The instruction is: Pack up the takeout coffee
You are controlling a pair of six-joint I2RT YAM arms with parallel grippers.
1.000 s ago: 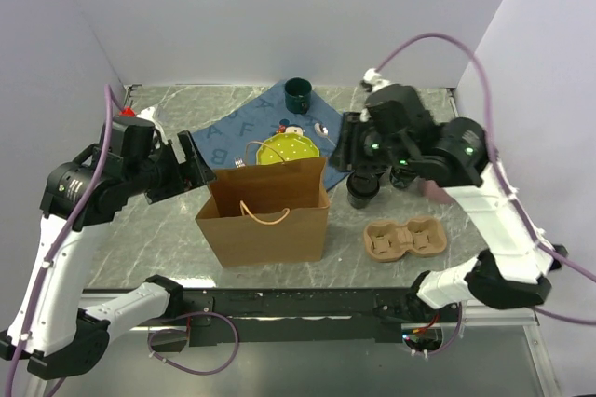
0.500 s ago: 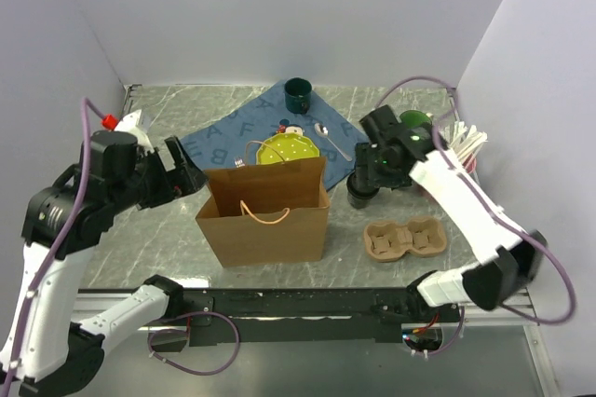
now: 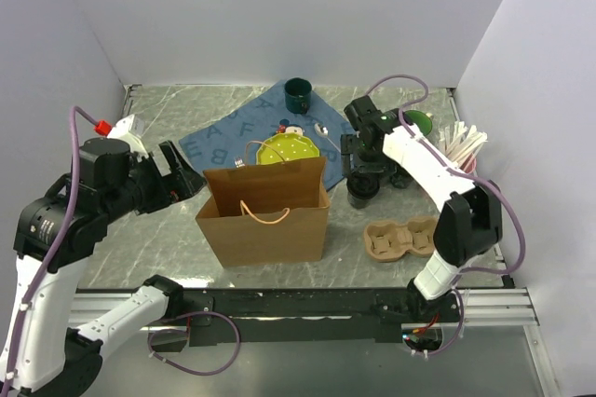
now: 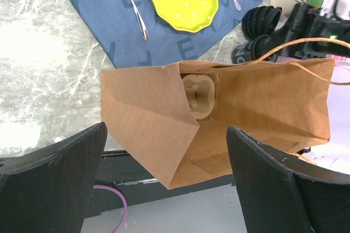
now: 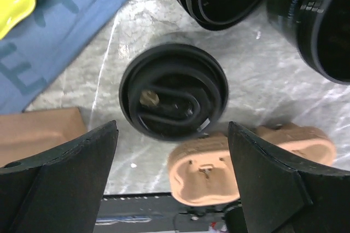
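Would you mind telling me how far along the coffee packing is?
Done: a pulp carrier lies inside the paper bag. Under way: the right hand hangs open above one lidded black cup on the table; the left hand is open near the bag, empty. Left: all three cups visible stand outside the bag.

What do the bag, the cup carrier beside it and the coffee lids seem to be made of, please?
Bag: matte brown kraft paper, creased folds. Cup carrier: moulded pulp, likely; dull fibrous tan. Coffee lids: probably plastic, glossy black with moulded ridges.
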